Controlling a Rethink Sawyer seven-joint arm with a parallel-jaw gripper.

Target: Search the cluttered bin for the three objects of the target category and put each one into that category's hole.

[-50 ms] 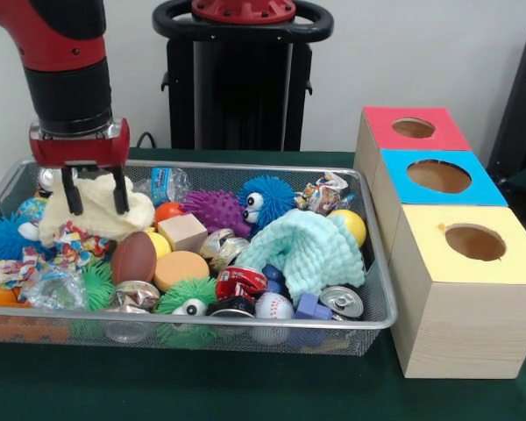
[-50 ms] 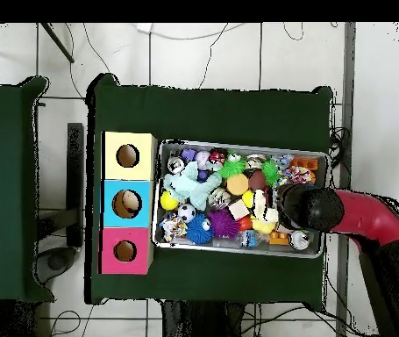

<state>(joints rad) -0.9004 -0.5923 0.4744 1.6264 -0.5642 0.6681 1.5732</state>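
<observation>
A wire mesh bin (image 1: 379, 263) holds several mixed objects. At its left end my gripper (image 1: 95, 195) is open over a cream cloth (image 1: 96, 219), which bunches up between the fingers (image 1: 70, 200) and drapes over the toys below. A mint green cloth (image 1: 309, 250) lies towards the right end. A red crushed can (image 1: 239, 281), a silver can (image 1: 341, 301), a baseball (image 1: 273, 306) and a brown football (image 1: 133, 256) lie among the clutter. In the overhead view the arm (image 2: 312, 207) hides the gripper, and the cream cloth (image 2: 267, 216) shows beside it.
Three wooden boxes with round holes stand right of the bin: red top (image 1: 438, 132), blue top (image 1: 478, 184), yellow top (image 1: 508, 259). Spiky balls in purple (image 1: 215, 210), blue (image 1: 267, 197) and green (image 1: 186, 294) fill the bin's middle. A green cloth covers the table (image 1: 245, 386).
</observation>
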